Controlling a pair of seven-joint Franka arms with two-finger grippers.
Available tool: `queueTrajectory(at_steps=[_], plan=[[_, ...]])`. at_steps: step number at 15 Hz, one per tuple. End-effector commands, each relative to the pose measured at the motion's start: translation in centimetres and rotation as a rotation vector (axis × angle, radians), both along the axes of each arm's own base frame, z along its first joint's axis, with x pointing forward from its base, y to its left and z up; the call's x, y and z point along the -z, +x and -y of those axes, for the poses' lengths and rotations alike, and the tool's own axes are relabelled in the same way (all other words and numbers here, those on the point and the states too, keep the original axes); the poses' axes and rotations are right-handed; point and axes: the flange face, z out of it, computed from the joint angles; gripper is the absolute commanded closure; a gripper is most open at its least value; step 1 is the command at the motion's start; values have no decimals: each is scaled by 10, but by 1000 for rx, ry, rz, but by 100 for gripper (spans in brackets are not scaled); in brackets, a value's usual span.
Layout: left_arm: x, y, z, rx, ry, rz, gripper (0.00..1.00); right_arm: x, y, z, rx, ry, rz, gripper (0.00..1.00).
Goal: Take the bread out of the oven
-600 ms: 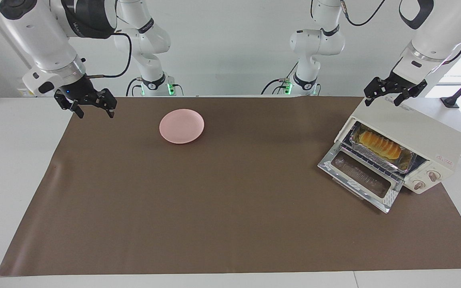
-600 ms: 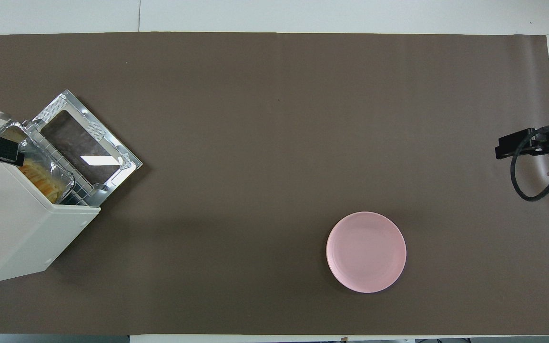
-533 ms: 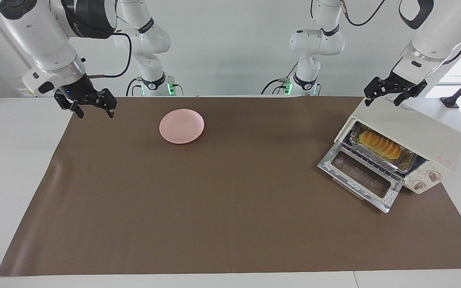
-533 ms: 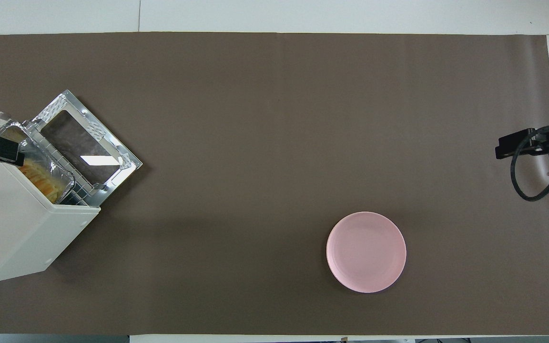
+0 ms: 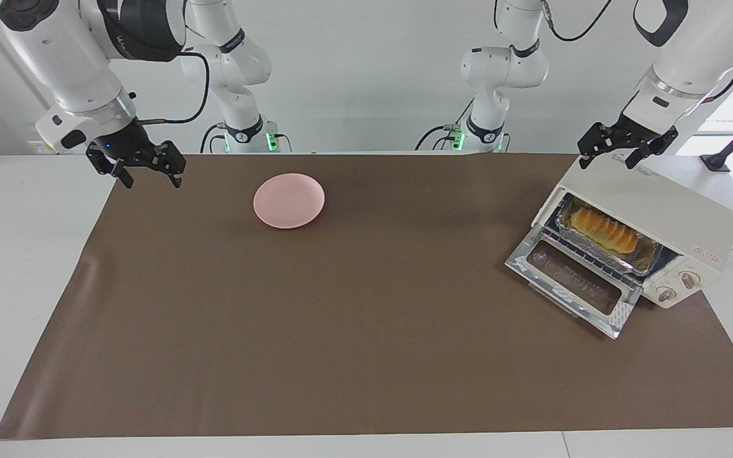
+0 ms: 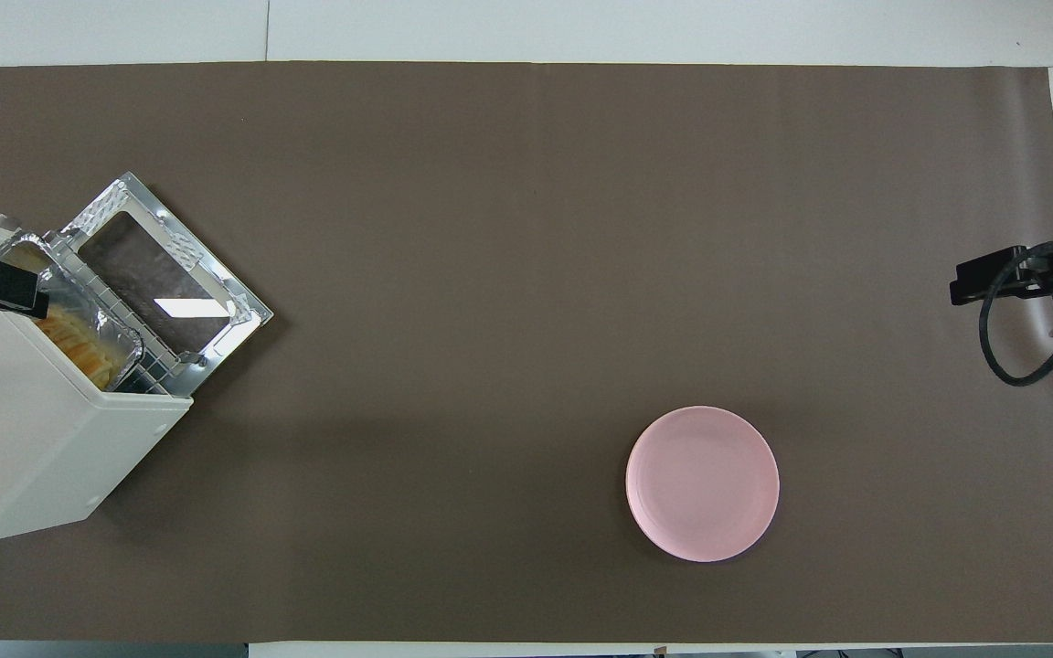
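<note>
Not much can be read here. The oven (image 5: pixel 649 213) has a small red mark on its side near the knobs, and a small label at its corner in the overhead view, but the letters are too tiny to read. Dark writing on the right arm's upper part cannot be read either.

We're looking at a robot lab: two white arms (image 5: pixel 74 70) standing over a brown-matted table (image 5: pixel 366 356), cables trailing.

Brown mat (image 5: pixel 366 331) covering white table (image 5: pixel 23 254), bearing pink plate (image 5: pixel 289 200) upper centre-left, oven (image 5: pixel 653 210) at right edge.
</note>
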Motion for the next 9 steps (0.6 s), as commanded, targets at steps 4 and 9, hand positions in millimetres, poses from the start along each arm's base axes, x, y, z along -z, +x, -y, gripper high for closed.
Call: queueTrajectory(at_steps=[4,9], plan=[[23,43,21,-66,16,15,0,-4,-4,2,-18,-9,-5,0],[72,120,31,-147,83,-34,0,-4,-4,2,-18,-10,-3,0]])
